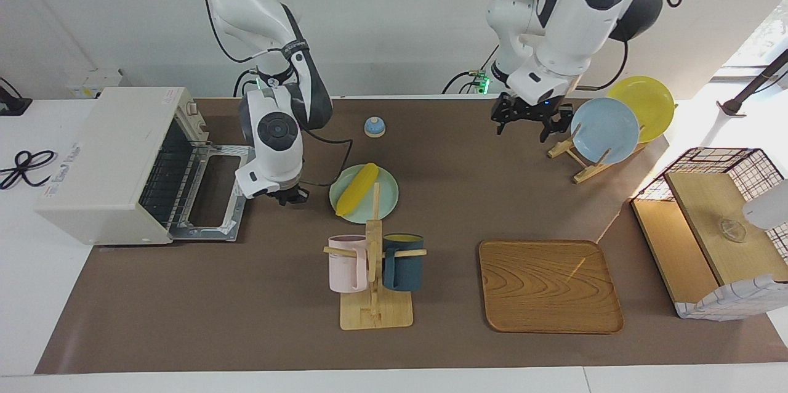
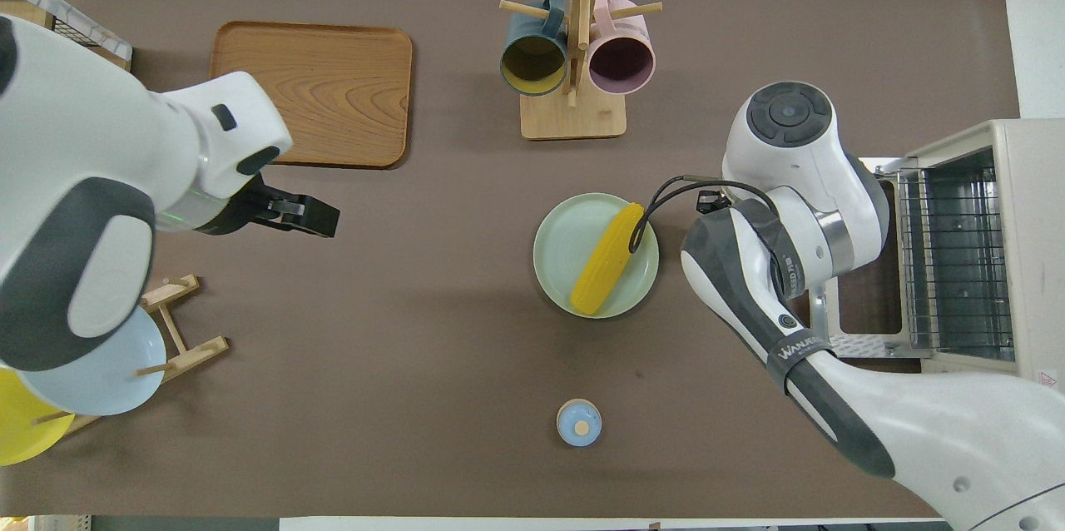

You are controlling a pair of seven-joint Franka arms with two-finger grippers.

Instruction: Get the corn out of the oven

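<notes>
We read "WANJEED" on a band of the right arm, whose closed, empty right gripper (image 1: 288, 196) hangs between the open oven (image 1: 117, 162) and the green plate (image 1: 385, 203) bearing the corn (image 1: 357, 197) on the brown table mat (image 1: 246, 307), while the left gripper (image 1: 528, 120) hangs spread open by the plate rack (image 1: 578, 162).

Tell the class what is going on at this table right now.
The corn lies on a pale green plate on the table, out of the oven, whose door hangs open with the rack bare. The right gripper, shut and holding nothing, hangs between the oven door and the plate. The left gripper is open and waits near the plate rack, holding nothing.
</notes>
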